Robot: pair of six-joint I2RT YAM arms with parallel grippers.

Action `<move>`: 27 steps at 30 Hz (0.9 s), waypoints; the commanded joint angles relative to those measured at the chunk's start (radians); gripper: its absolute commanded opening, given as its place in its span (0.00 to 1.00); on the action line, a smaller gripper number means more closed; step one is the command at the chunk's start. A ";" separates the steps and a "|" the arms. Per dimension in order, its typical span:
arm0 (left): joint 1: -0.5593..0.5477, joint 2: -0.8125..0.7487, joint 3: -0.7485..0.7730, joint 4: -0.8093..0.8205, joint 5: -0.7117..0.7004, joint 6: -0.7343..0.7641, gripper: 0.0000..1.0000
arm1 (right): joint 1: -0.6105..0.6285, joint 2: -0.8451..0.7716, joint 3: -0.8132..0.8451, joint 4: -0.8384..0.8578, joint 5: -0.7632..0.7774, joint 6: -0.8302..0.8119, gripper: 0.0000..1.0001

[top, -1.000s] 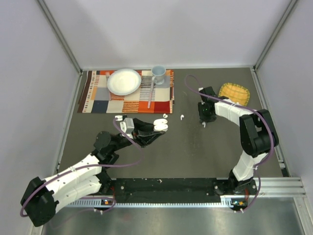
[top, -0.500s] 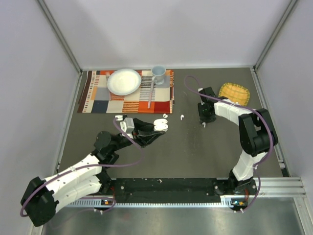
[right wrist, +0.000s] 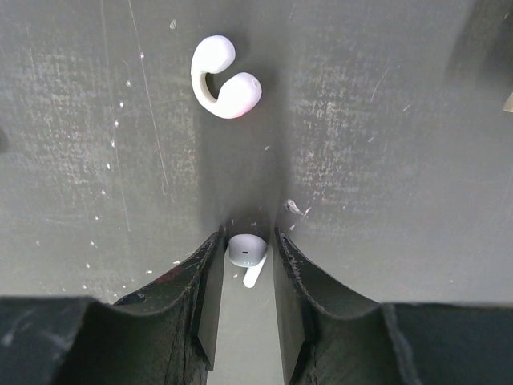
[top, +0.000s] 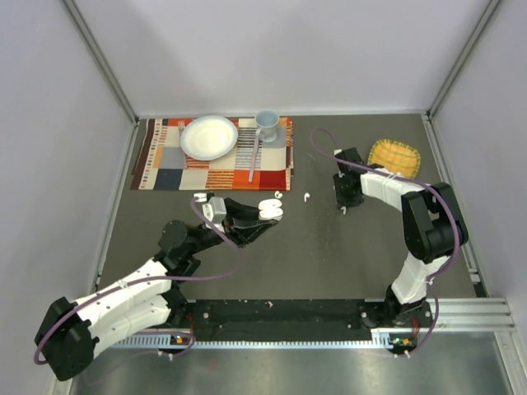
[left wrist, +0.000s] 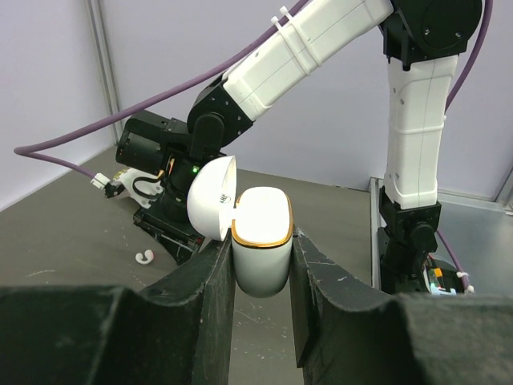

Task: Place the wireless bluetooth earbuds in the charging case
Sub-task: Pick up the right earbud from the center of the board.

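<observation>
The right gripper (right wrist: 247,235) stands narrowly open astride a tiny glossy white plastic earbud (right wrist: 246,250), stem pointing wristward. The left gripper (left wrist: 262,241) clamps the open white pebble-shaped charging case (left wrist: 261,215), well apart.

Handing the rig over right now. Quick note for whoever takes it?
Left gripper: shut on the charging case, lid open.
Right gripper: jaws either side of an earbud on the table, grip unclear.
Another earbud lies just ahead of it; two more near the mat.
Done: case in hand and open. Left: get the earbuds in; none visible inside.
</observation>
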 commanded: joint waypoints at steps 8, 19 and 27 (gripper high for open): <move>-0.003 0.004 0.023 0.025 -0.002 -0.017 0.00 | -0.007 -0.002 -0.025 0.029 -0.001 0.018 0.30; -0.002 -0.004 0.019 0.018 -0.008 -0.022 0.00 | -0.007 -0.036 -0.041 0.032 -0.004 0.029 0.25; -0.003 0.004 0.019 0.020 -0.005 -0.031 0.00 | -0.007 -0.104 -0.059 0.032 -0.031 0.046 0.17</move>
